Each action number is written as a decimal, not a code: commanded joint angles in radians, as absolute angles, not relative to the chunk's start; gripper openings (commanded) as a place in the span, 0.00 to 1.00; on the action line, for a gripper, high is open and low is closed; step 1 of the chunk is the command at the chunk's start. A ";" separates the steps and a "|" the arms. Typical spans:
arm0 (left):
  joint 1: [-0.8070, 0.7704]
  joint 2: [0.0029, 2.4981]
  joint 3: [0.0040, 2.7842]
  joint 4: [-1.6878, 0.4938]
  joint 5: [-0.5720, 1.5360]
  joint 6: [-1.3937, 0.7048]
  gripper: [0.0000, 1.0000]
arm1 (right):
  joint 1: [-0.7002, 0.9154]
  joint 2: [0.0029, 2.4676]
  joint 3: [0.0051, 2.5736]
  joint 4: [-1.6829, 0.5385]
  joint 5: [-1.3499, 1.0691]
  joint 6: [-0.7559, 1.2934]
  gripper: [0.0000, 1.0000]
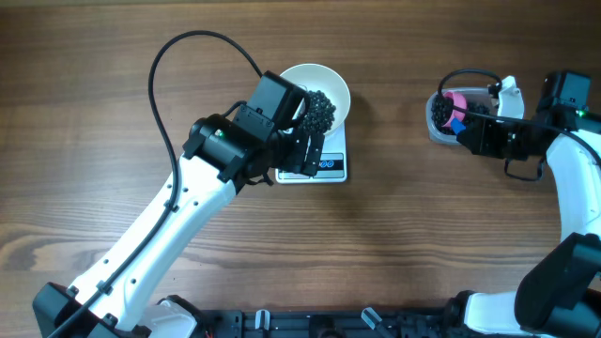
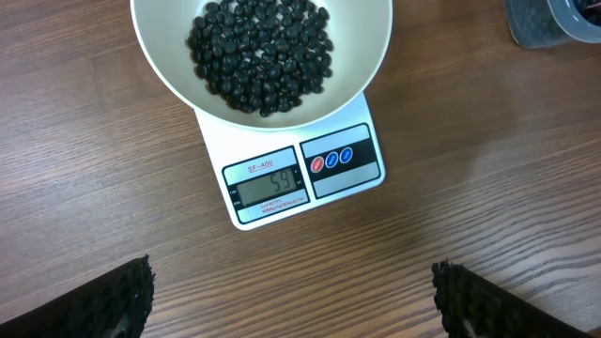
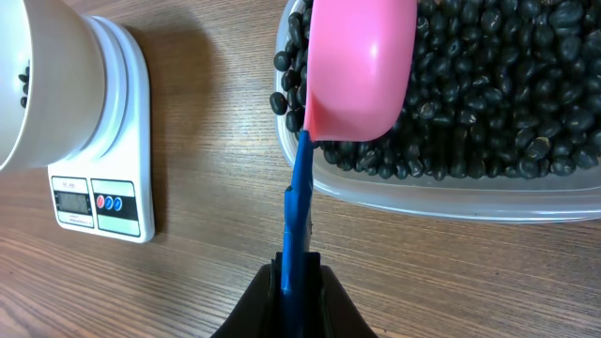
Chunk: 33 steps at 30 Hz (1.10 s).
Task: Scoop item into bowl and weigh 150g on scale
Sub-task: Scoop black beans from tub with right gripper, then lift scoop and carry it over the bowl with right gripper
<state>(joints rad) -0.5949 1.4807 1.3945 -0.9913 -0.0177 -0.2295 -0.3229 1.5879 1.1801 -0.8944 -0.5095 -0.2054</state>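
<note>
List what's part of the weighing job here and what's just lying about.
In the job: bowl, scale, black pellets, clear tub, pink scoop held by the right gripper, jaws shut.
Lying about: no loose items visible; just the left arm's cable.

White arms (image 1: 160, 235), black joints (image 1: 221, 141), black cable (image 1: 153, 80), ribbed left hand (image 2: 296, 300).

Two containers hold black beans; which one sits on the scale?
The round white bowl, atop the scale; the clear tub stands directly on the table.
</note>
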 commanded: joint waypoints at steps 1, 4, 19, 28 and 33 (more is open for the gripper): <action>-0.598 1.467 1.410 -0.992 -0.028 -0.216 1.00 | -0.334 1.601 1.170 -0.896 -0.559 -0.202 0.04; -0.598 1.467 1.410 -0.992 -0.027 -0.216 1.00 | -0.351 1.601 1.170 -0.896 -0.559 -0.202 0.04; -0.598 1.467 1.410 -0.992 -0.028 -0.216 1.00 | -0.484 1.601 1.170 -0.906 -0.751 -0.199 0.04; -0.598 1.467 1.410 -0.992 -0.027 -0.217 1.00 | -0.582 1.601 1.170 -0.933 -0.989 -0.199 0.04; -0.598 1.467 1.410 -0.992 -0.028 -0.217 1.00 | -0.583 1.601 1.170 -0.936 -1.132 -0.199 0.04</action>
